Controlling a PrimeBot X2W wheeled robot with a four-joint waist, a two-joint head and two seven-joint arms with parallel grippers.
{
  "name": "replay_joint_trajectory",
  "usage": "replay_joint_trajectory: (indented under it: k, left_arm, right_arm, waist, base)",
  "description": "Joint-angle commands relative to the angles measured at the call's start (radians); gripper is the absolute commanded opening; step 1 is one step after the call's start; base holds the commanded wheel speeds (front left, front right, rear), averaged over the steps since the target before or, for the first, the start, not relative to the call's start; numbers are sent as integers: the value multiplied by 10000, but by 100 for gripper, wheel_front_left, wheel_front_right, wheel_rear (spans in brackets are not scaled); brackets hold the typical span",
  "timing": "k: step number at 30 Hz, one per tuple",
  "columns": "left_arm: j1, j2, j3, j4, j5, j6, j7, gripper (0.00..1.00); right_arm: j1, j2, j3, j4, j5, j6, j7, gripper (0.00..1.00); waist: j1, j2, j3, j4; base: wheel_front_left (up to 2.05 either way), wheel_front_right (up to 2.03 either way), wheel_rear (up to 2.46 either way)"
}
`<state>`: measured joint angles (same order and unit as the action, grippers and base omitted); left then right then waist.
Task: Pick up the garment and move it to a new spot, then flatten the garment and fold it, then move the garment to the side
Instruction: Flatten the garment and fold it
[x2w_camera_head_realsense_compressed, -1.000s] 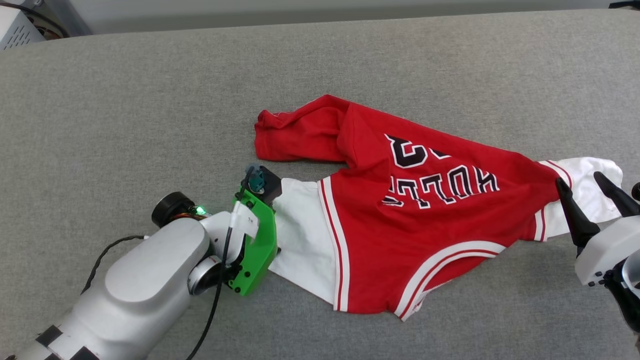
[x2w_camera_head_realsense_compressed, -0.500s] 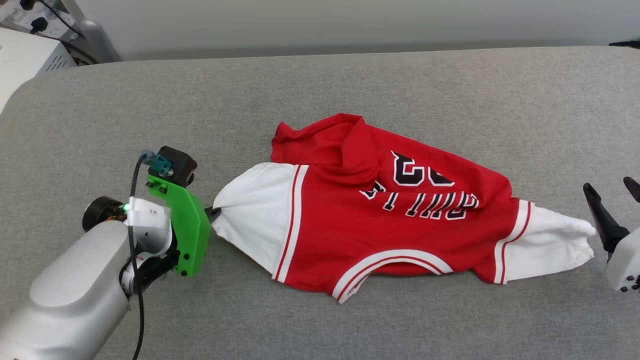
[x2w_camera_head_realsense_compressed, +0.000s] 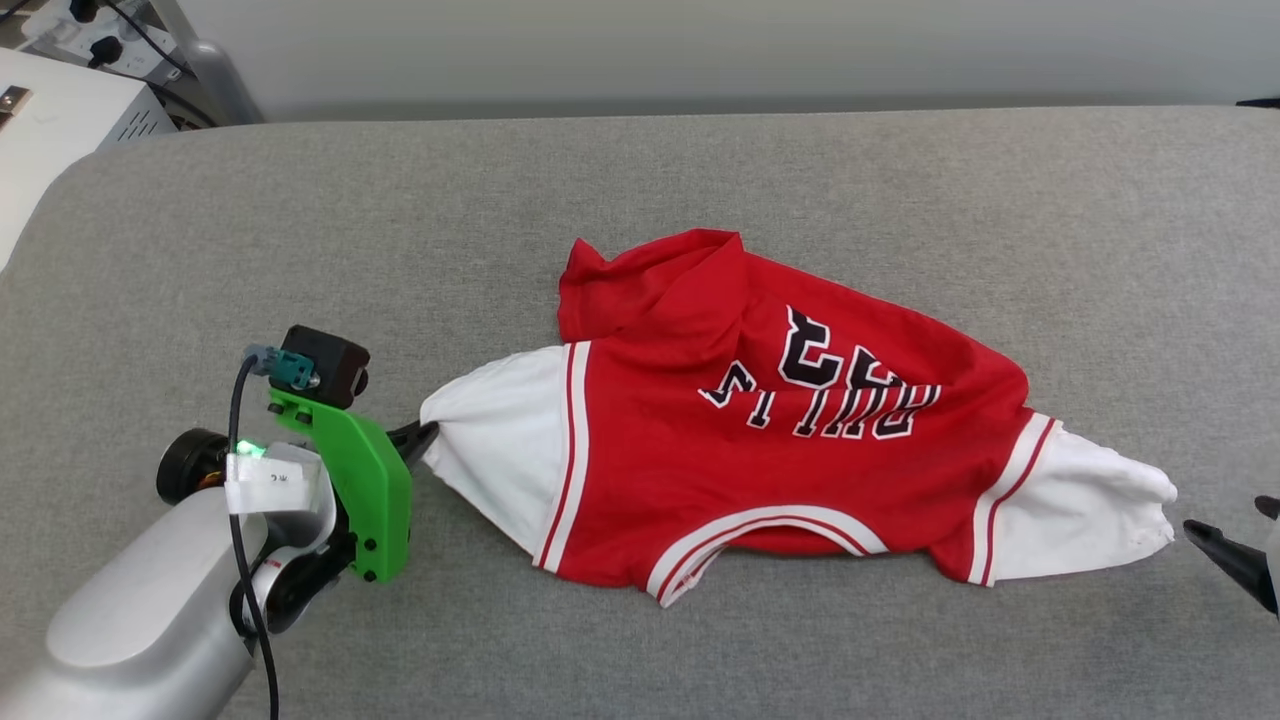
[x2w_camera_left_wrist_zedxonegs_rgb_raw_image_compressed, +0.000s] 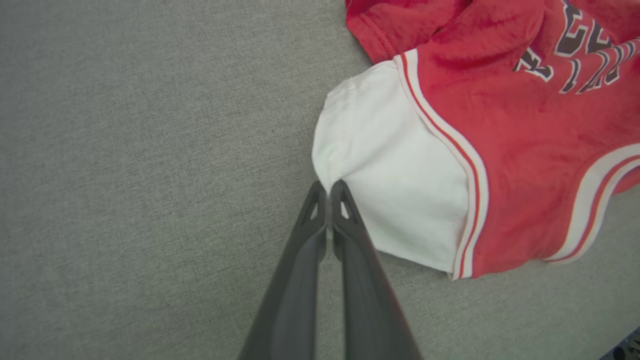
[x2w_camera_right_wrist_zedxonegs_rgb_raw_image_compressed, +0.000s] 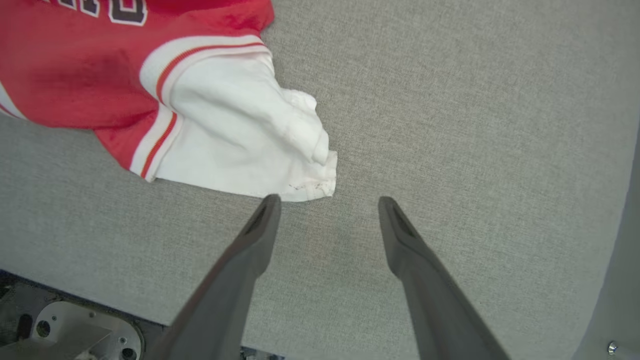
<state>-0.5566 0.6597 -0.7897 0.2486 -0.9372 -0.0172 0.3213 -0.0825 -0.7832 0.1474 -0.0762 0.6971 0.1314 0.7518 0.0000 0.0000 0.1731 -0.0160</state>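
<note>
The garment (x2w_camera_head_realsense_compressed: 780, 450), a red jersey with white sleeves and black lettering, lies crumpled on the grey table (x2w_camera_head_realsense_compressed: 700, 170), collar toward me. My left gripper (x2w_camera_head_realsense_compressed: 425, 435) is shut on the tip of its white left-hand sleeve; in the left wrist view the fingertips (x2w_camera_left_wrist_zedxonegs_rgb_raw_image_compressed: 328, 187) pinch the sleeve's edge, with the garment (x2w_camera_left_wrist_zedxonegs_rgb_raw_image_compressed: 500, 150) stretching away to the right. My right gripper (x2w_camera_head_realsense_compressed: 1228, 520) stands open just off the other white sleeve. The right wrist view shows that gripper (x2w_camera_right_wrist_zedxonegs_rgb_raw_image_compressed: 327, 200) holding nothing, its left fingertip close to the cuff of the garment (x2w_camera_right_wrist_zedxonegs_rgb_raw_image_compressed: 225, 140).
A white box with cables (x2w_camera_head_realsense_compressed: 60, 110) stands past the table's rounded far-left corner. A pale wall runs behind the table. In the right wrist view the table's near edge and part of my base (x2w_camera_right_wrist_zedxonegs_rgb_raw_image_compressed: 75, 330) show at the bottom left.
My left gripper closed on the left sleeve and drew it leftward, stretching the garment out. The head camera has tilted up. The right gripper stays open and now sits lower at the view's edge.
</note>
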Motion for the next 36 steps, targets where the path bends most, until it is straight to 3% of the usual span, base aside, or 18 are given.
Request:
replay_joint_trajectory:
  k: [1,6,12,22,23,24,25,31,36]
  left_arm:
    - [19,19,42,-94,72,95,-101,0]
    - [-297,-87,29,-311,268,164,-155,0]
    - [-732,-280,-3,-469,495,167,-235,0]
    - [-1019,-715,-196,-191,669,-6,-466,0]
    - [-997,-734,-199,-125,656,-30,-517,0]
    - [-967,-740,-201,-73,638,-49,-547,0]
    - [-912,-740,-189,-14,602,-78,-612,0]
    - [-478,-532,-25,22,427,-168,-1104,0]
    - [-214,-167,258,-711,360,-37,-1500,0]
  right_arm:
    - [75,-59,-23,-61,119,-7,277,100]
    - [-276,22,-31,379,220,-7,819,100]
    - [-1267,348,442,1689,53,-7,537,100]
    - [-1459,855,2418,3440,405,-7,68,100]
    - [-1472,882,2512,3482,537,-7,-117,86]
    - [-1490,890,2592,3492,628,-7,-273,17]
    - [-1529,884,2671,3479,725,-7,-494,0]
    - [-1635,582,2747,3054,1102,-7,-1636,0]
    - [-1354,226,2184,2099,1401,-7,-2449,0]
  waist:
    - [0,0,154,40]
    - [0,0,540,203]
    - [0,0,1070,434]
    - [0,0,1332,675]
    - [0,0,1269,648]
    - [0,0,1217,617]
    - [0,0,1123,564]
    - [0,0,413,286]
    - [0,0,-283,160]
  base:
    - [0,0,0]
    - [0,0,0]
    - [0,0,0]
    - [0,0,0]
    - [0,0,0]
    - [0,0,0]
    - [0,0,0]
    - [0,0,0]
    - [0,0,0]
